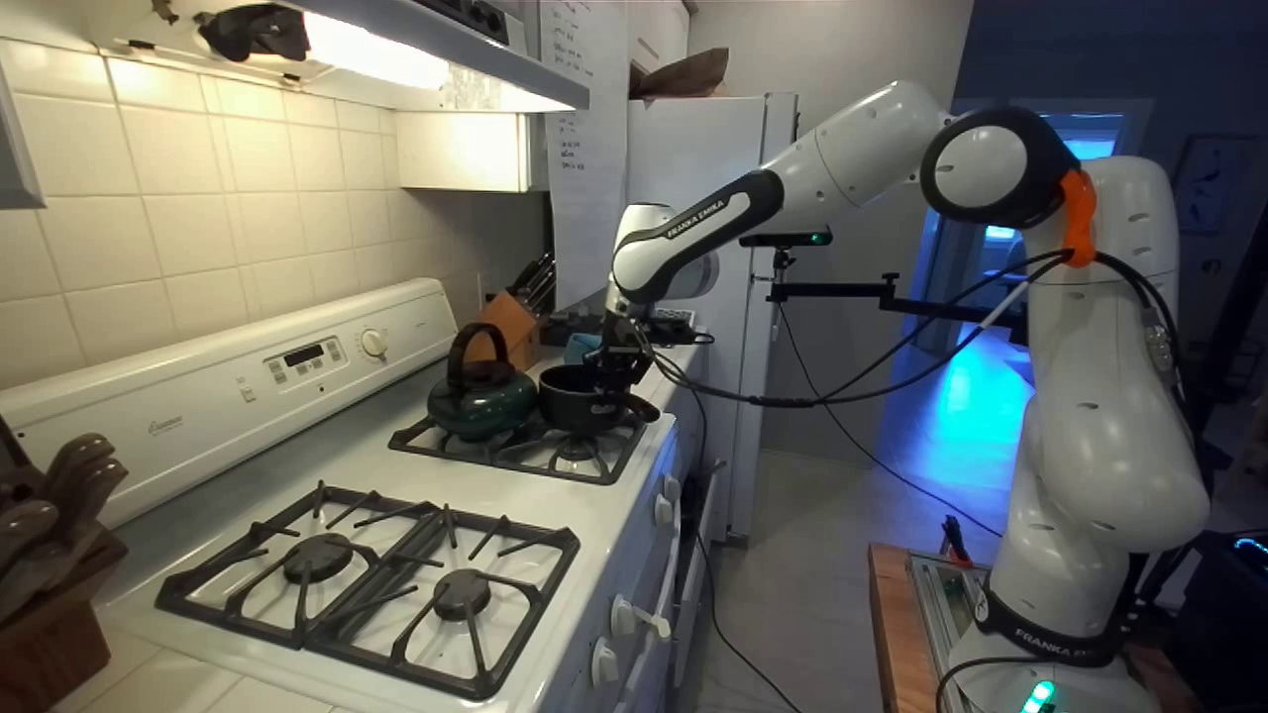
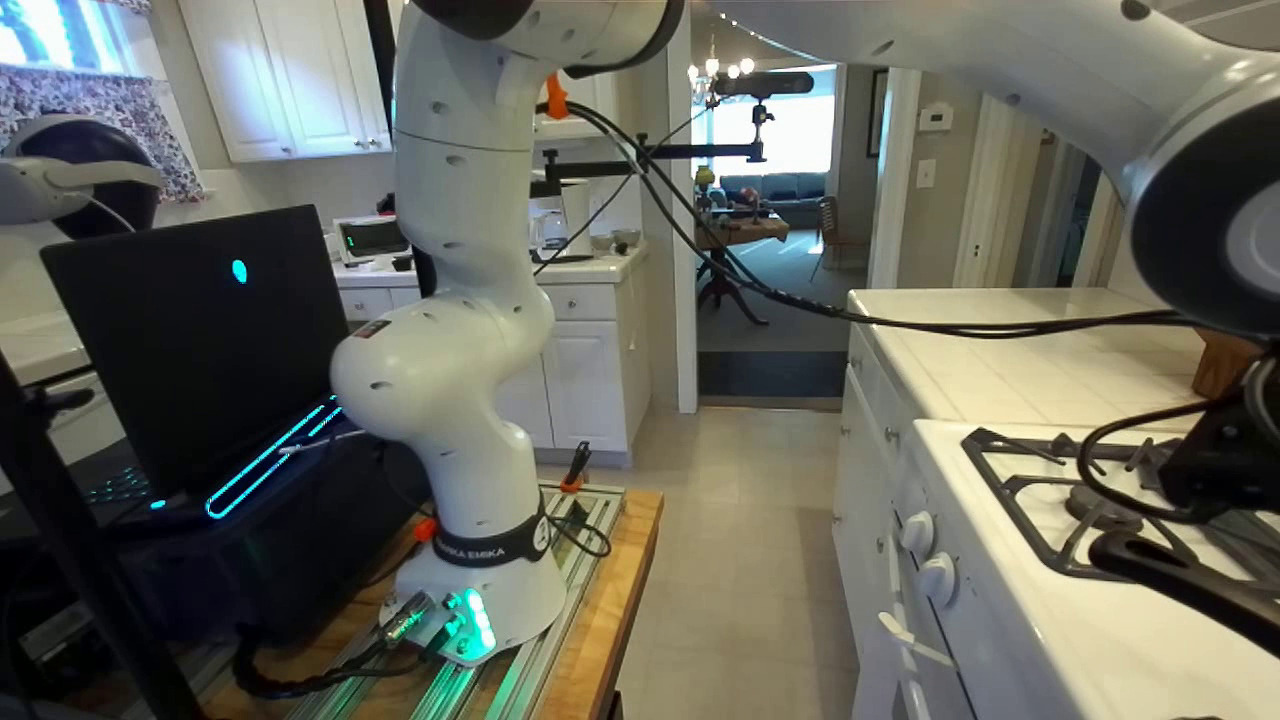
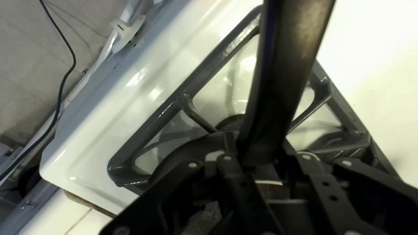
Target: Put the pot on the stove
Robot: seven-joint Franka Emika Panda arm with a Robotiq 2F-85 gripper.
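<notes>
We have open air for a hand over the foreground burner grate [image 1: 374,574] of the white gas range [image 1: 604,510]. The dark green kettle [image 1: 482,408] blocks the rear side of the black pot [image 1: 573,408] (whether the two touch, we cannot tell). The gripper [image 3: 261,152] fills the room around its handle [image 3: 281,78], black cables [image 1: 788,401] hang across the aisle [image 1: 812,535], and the range hood [image 1: 475,48] limits height above.
</notes>
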